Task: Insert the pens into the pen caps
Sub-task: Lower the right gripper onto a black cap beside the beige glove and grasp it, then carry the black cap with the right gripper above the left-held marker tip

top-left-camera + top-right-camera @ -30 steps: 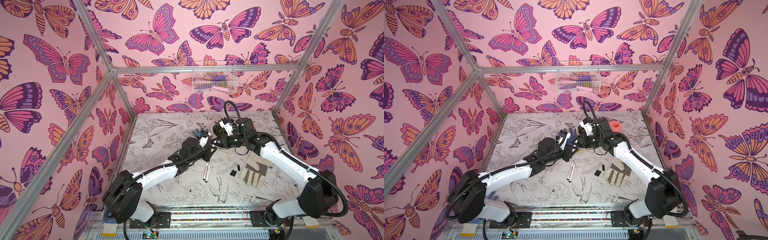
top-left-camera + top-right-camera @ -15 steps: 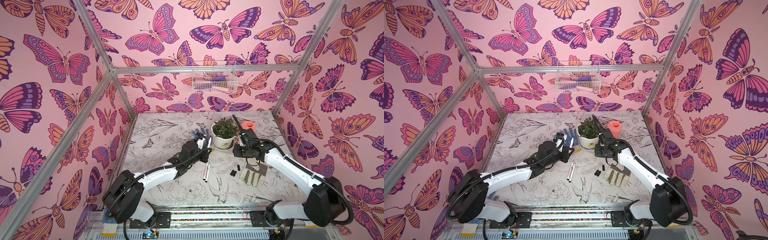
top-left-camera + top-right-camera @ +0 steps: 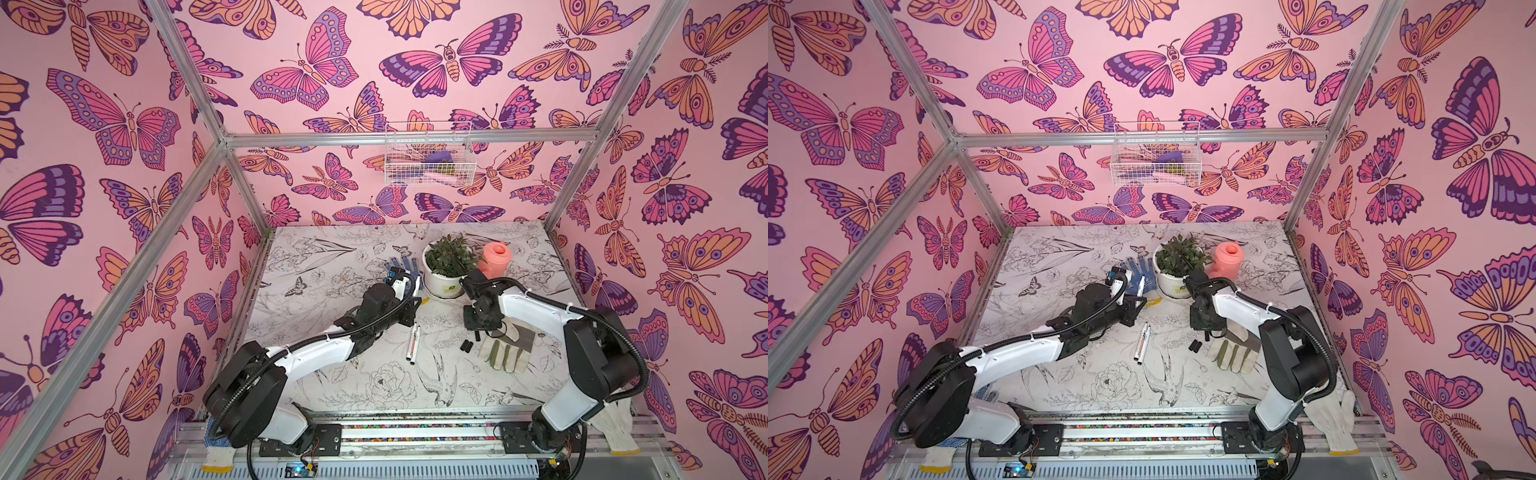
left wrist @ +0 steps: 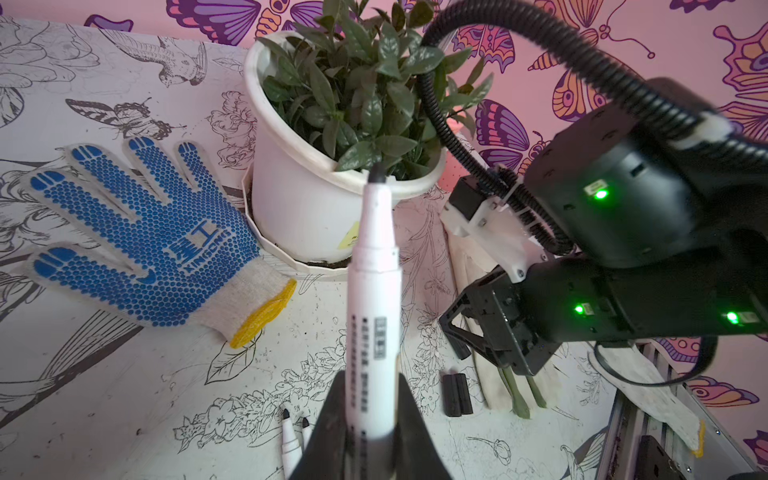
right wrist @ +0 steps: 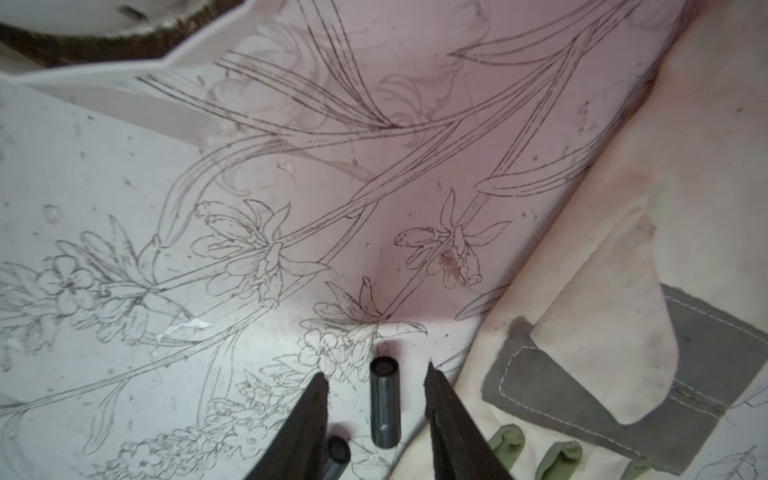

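Step in hand, as judged: picking up a cap for a first mating. The left end effector [image 4: 370, 390] is clenched on a pen [image 4: 374, 266], held off the surface [image 3: 332, 257] with its dark tip bare and pointing toward the pot [image 4: 299, 199]; a blue glove [image 4: 141, 237] lies flat to its side. Two more pens [image 3: 413, 345] lie side by side, uncapped, near mid-surface. Further right, caps [image 3: 467, 345] lie just beside a beige glove [image 3: 505, 353]. The right end effector [image 5: 375, 371] is released and lowered over one cap [image 5: 384, 401]; the jaws straddle it with a gap on each side, no contact visible; a second cap [image 5: 336, 453] lies close to one jaw. The next move calls for closing squarely on the straddled cap without nudging its neighbour; lifting; turning the open mouth toward the held pen's tip; then bringing both together on one axis, since misalignment would drive the tip against the rim. Containers: the wire basket [image 3: 428, 156] on the back wall holds pink and purple items, too small to identify; the pot holds a leafy green plant; the pink jug [image 3: 494, 259] beside it hides its contents; the straddled cap's mouth is empty; no pen in view is capped.
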`<state>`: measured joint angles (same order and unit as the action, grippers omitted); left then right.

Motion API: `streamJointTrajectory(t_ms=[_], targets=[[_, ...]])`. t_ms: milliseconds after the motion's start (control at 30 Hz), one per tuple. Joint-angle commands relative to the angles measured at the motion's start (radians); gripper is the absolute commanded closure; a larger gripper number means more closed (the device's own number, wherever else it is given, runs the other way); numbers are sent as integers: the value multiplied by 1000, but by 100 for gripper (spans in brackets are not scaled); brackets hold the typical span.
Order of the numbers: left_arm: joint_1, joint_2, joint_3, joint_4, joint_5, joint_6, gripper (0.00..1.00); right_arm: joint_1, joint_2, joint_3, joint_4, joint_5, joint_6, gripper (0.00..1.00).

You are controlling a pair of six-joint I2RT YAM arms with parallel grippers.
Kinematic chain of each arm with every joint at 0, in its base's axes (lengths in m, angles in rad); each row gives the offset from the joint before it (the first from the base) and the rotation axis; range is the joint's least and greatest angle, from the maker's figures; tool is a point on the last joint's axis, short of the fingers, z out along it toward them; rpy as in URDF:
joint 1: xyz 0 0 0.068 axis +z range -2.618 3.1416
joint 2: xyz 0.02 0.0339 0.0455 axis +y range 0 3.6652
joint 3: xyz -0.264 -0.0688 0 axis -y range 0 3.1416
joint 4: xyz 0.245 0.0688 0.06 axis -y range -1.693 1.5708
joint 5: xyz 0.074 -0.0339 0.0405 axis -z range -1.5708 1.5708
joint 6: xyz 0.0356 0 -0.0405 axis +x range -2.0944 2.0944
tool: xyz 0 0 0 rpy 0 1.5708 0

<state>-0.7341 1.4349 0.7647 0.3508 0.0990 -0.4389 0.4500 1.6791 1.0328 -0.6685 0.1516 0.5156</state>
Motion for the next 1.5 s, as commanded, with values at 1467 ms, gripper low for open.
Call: streamJointTrajectory(t_ms=[1467], targets=[[-62, -12, 22, 7, 82, 133, 100, -56, -409, 26, 441, -564, 82, 98]])
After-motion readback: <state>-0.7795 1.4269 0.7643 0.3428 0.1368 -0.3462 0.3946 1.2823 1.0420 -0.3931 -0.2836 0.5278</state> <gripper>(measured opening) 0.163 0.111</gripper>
